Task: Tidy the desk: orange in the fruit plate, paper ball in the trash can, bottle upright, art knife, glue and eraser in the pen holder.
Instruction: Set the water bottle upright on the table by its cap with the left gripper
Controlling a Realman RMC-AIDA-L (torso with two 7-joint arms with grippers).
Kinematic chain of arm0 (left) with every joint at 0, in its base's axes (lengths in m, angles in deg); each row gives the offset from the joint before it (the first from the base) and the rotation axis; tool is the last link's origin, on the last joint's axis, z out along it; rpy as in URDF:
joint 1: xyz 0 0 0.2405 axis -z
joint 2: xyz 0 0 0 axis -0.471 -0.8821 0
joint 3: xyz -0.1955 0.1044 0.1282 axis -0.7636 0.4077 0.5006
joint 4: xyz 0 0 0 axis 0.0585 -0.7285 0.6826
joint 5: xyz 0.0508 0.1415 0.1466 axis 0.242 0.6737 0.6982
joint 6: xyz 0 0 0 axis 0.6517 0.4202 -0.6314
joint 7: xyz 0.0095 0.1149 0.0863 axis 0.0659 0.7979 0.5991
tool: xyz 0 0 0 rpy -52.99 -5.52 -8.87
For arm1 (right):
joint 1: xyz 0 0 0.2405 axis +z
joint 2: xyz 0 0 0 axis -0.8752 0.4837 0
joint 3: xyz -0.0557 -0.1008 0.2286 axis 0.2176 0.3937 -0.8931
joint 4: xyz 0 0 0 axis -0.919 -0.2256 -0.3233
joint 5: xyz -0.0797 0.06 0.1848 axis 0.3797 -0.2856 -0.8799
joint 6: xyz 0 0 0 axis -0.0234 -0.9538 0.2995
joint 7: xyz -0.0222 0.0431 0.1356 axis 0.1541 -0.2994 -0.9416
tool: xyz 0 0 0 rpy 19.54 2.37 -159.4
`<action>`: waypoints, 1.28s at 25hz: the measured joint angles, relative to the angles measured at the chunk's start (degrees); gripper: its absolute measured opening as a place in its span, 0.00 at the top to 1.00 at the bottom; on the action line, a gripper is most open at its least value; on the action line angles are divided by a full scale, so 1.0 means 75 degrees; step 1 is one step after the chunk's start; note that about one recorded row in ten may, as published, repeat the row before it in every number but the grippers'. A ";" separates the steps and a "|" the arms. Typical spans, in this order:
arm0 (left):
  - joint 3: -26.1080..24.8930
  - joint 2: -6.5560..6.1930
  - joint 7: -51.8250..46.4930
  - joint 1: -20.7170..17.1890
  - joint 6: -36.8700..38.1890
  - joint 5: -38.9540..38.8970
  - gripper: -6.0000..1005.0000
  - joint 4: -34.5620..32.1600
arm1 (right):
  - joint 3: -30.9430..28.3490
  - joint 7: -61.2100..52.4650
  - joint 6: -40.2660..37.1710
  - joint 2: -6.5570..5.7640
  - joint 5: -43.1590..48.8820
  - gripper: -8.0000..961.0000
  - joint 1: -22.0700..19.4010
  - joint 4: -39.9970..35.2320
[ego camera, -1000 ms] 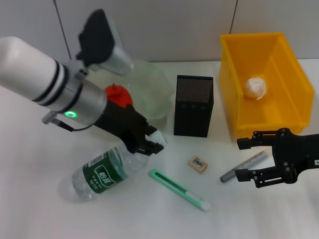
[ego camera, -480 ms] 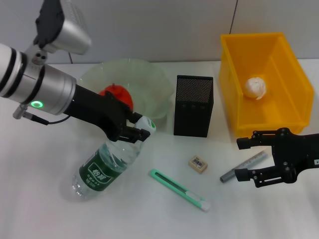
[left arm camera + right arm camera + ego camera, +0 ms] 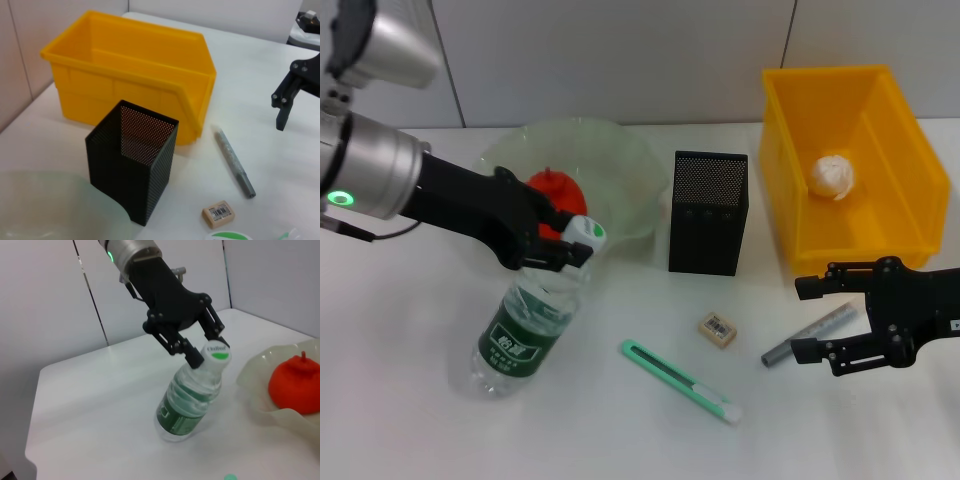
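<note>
My left gripper (image 3: 563, 247) is shut on the neck of the clear bottle (image 3: 525, 325) with the green label. The bottle leans steeply, base on the table, white cap up beside the plate. The right wrist view shows the same grip: left gripper (image 3: 205, 346), bottle (image 3: 190, 400). The orange (image 3: 556, 190) lies in the glass fruit plate (image 3: 625, 165). The paper ball (image 3: 832, 175) sits in the yellow trash can (image 3: 910, 150). The eraser (image 3: 717, 329), green art knife (image 3: 680, 382) and grey glue stick (image 3: 812, 333) lie on the table before the black mesh pen holder (image 3: 710, 212). My right gripper (image 3: 808, 320) stands open by the glue.
The pen holder (image 3: 132, 167) stands between the plate and the trash can (image 3: 130, 70). In the left wrist view the glue (image 3: 234, 162) and eraser (image 3: 218, 214) lie close before it, with the right gripper (image 3: 289, 97) farther off.
My left gripper has swung left and back with the bottle's neck, raising the bottle from nearly flat to steeply tilted. The right arm has not moved.
</note>
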 joint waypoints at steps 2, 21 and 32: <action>-0.0086 -0.0015 0.0000 -0.0019 0.0075 -0.0004 0.57 -0.0080 | -0.0005 0.0000 0.0000 0.0000 0.0000 0.13 0.0006 0.0000; -0.0752 -0.0262 0.0075 -0.0328 0.0594 -0.0208 0.57 -0.0552 | -0.0004 -0.0073 0.0116 -0.0011 -0.0013 0.13 0.0130 0.0093; -0.0795 -0.0453 0.0274 -0.0637 0.0574 -0.0839 0.68 -0.0550 | -0.0004 -0.0147 0.0180 -0.0012 -0.0013 0.13 0.0175 0.0094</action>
